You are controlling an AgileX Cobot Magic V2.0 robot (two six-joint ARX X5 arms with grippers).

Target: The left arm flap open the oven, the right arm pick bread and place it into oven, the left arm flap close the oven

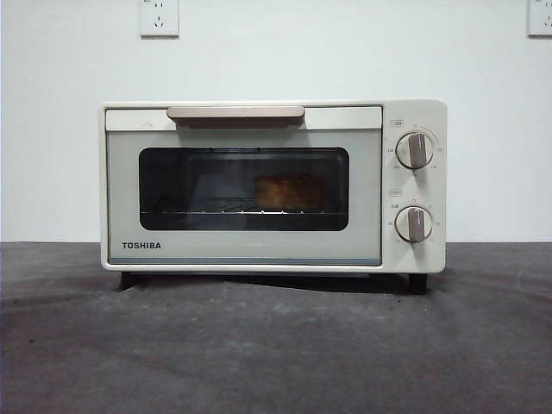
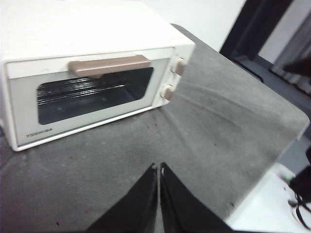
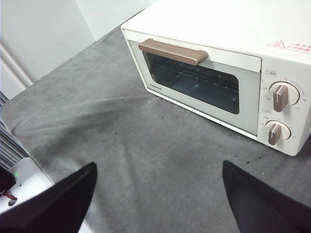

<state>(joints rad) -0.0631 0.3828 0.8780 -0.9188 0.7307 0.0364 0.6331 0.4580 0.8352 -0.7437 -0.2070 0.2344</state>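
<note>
The oven (image 1: 273, 185) is seen standing on a grey cloth (image 1: 276, 345) with its door shut, the handle (image 1: 235, 113) lying flat along the top of the door. The bread (image 1: 289, 191) is seen through the dark window, resting on the wire rack (image 1: 241, 210) inside, toward the side where the two knobs (image 1: 415, 150) are mounted.

The left gripper (image 2: 159, 170) is held above the cloth, well apart from the oven, with its jaws pressed together and nothing between them; the oven door lies ahead of its tips. The right gripper (image 3: 160, 167) is likewise held clear of the oven, its jaws spread wide and empty, with bare cloth between them and the oven front beyond. Neither gripper is touching anything.

Two wall sockets (image 1: 159, 17) are seen on the white wall behind the oven.
</note>
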